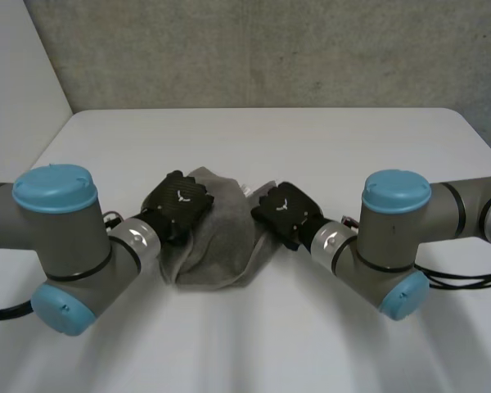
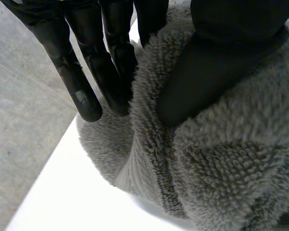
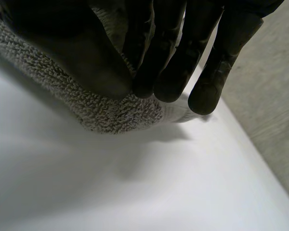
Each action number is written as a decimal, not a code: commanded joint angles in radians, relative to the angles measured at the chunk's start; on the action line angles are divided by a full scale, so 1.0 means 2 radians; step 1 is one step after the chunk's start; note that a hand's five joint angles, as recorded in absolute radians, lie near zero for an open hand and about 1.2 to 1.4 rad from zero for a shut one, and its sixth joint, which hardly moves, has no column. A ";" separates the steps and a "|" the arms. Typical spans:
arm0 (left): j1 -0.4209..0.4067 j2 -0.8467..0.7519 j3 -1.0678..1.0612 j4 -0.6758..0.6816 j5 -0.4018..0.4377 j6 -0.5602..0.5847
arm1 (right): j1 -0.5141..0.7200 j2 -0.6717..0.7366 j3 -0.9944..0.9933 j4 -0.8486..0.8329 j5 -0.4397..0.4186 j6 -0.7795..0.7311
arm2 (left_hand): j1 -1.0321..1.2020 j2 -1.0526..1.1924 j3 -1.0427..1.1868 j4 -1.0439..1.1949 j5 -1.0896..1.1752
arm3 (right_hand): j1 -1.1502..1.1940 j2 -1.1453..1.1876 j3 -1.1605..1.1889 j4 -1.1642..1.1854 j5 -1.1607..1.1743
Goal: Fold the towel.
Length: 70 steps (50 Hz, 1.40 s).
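Grey terry, bunched into a rumpled heap, the towel (image 1: 219,241) lies on the white worktop (image 1: 327,143) directly between the two hands, and each hand grasps it. The left hand (image 1: 177,205) sits on the towel's left flank; in its wrist view the thumb presses into the pile while the fingers run down the other side of a raised fold, so the cloth (image 2: 221,168) is pinched between them. The right hand (image 1: 285,211) sits on the opposite flank, its thumb and fingers closed on a thick rolled edge (image 3: 111,108) raised just clear of the worktop. Both hands are about equally close to the heap's middle, facing each other across it, and the heap shows no clear long axis, so the fold probably depends on drawing the two grasped edges apart first. Around the towel the worktop is bare and smooth on every side, with a grey wall (image 1: 270,49) well beyond it.
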 commanded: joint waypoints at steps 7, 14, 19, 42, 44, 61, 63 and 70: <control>-0.016 0.045 0.071 0.004 -0.029 0.031 | 0.001 -0.051 -0.043 0.000 0.001 0.007 | 0.134 0.114 0.116 0.115 0.130 | 0.043 0.033 0.032 0.033 0.032; -0.014 0.115 0.068 0.031 -0.065 -0.057 | -0.039 -0.142 -0.028 0.010 0.010 0.098 | 0.134 0.114 0.116 0.115 0.130 | 0.043 0.033 0.032 0.033 0.032; -0.012 0.171 0.066 0.029 -0.085 -0.151 | -0.095 -0.247 -0.007 0.042 0.001 0.183 | 0.134 0.114 0.116 0.115 0.130 | 0.043 0.033 0.032 0.033 0.032; -0.009 0.111 0.063 -0.109 -0.093 -0.292 | -0.133 -0.251 -0.045 0.291 -0.070 0.154 | 0.134 0.114 0.116 0.115 0.130 | 0.043 0.033 0.032 0.033 0.032; -0.007 0.085 0.078 -0.119 -0.093 -0.292 | -0.131 -0.225 -0.057 0.296 -0.069 0.146 | 0.134 0.114 0.116 0.115 0.130 | 0.043 0.033 0.032 0.033 0.032; 0.006 0.003 0.264 0.045 -0.098 -0.294 | -0.105 -0.149 -0.107 -0.044 0.049 0.174 | 0.134 0.114 0.116 0.115 0.130 | 0.043 0.033 0.032 0.033 0.032; 0.007 0.036 0.237 0.096 -0.102 -0.294 | -0.108 -0.195 -0.076 -0.098 0.061 0.191 | 0.134 0.114 0.116 0.115 0.130 | 0.043 0.033 0.032 0.033 0.032; 0.013 0.108 0.098 0.222 -0.108 -0.294 | -0.113 -0.272 -0.003 -0.128 0.031 0.261 | 0.134 0.114 0.116 0.115 0.130 | 0.043 0.033 0.032 0.033 0.032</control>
